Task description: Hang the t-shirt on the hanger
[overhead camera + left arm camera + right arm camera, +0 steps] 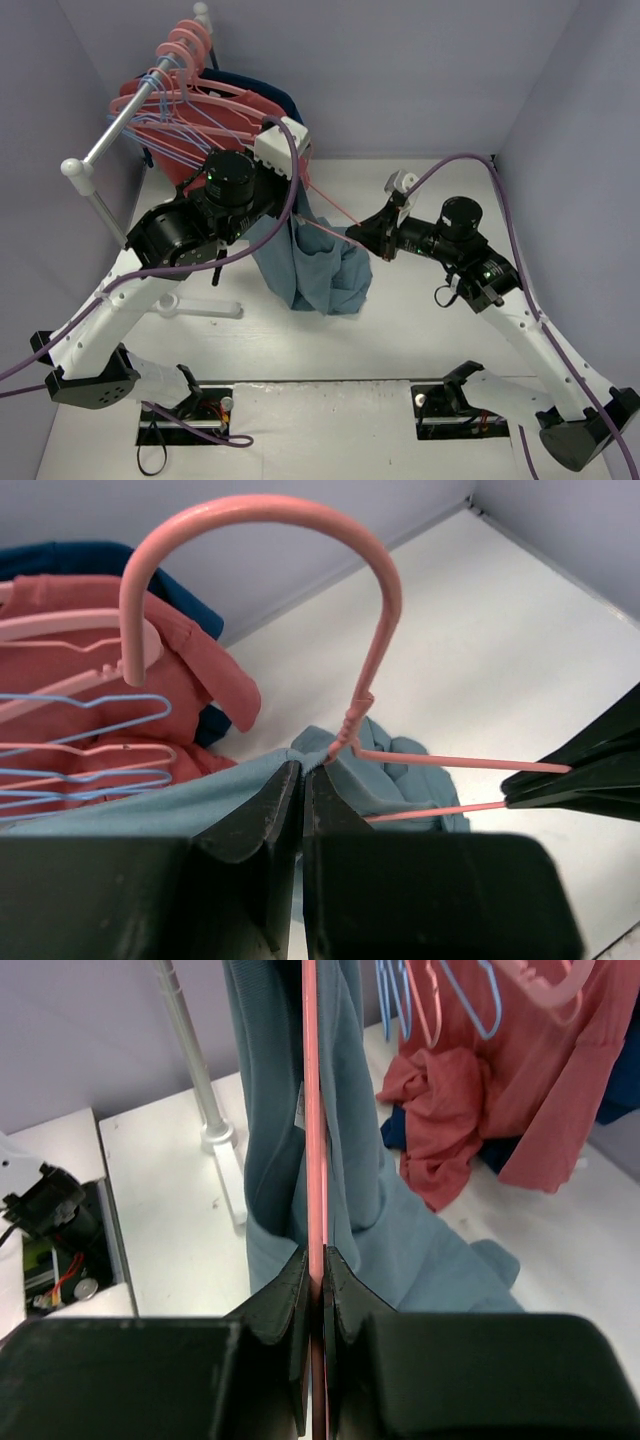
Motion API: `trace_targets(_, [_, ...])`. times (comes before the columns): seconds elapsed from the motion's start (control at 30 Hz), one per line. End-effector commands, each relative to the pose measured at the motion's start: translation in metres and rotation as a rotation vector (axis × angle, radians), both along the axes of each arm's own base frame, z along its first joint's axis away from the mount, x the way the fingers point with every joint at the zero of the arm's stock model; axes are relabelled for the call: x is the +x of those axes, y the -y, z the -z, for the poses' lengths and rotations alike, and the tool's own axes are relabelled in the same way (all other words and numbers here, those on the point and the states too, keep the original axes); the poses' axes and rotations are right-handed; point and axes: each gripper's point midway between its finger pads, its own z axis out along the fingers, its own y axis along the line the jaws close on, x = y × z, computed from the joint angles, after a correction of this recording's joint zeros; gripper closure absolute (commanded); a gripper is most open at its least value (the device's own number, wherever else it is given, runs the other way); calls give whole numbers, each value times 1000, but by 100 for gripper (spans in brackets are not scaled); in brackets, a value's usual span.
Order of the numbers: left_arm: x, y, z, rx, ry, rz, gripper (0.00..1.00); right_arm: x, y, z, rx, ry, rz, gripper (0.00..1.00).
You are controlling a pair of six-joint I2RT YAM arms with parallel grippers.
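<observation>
a: left gripper (303, 770)?
b: pinched closed on t-shirt (320, 270) fabric at the hanger (260, 504) neck.
a: right gripper (318, 1260)?
b: clamped tight on the hanger's arm. t-shirt is held up mid-scene, bottom bunched on the table (420, 340).

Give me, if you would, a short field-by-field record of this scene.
t-shirt: teal, draped over the hanger, lower end appears to reach the table
hanger: pale pink wire, held in the air between both grippers, hook free
left gripper: shut on t-shirt fabric at the hanger's neck
right gripper: shut on the hanger's wire
rack: carries other hangers and a coral-red shirt
</observation>
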Motion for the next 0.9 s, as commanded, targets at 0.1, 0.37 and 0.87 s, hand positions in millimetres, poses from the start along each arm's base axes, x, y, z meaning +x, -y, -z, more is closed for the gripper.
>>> trace_targets(0.1, [-5,-7,-68,-134,154,16,100,17,-9,-84,136,265,-7,100])
trace_targets(0.37, [2,-20,-54,-26,186,-27,95,18,-14,-84,146,312,-37,100])
trace_targets(0.87, [5,-32,-59,96,269,12,56,23,-16,-62,166,274,-39,100])
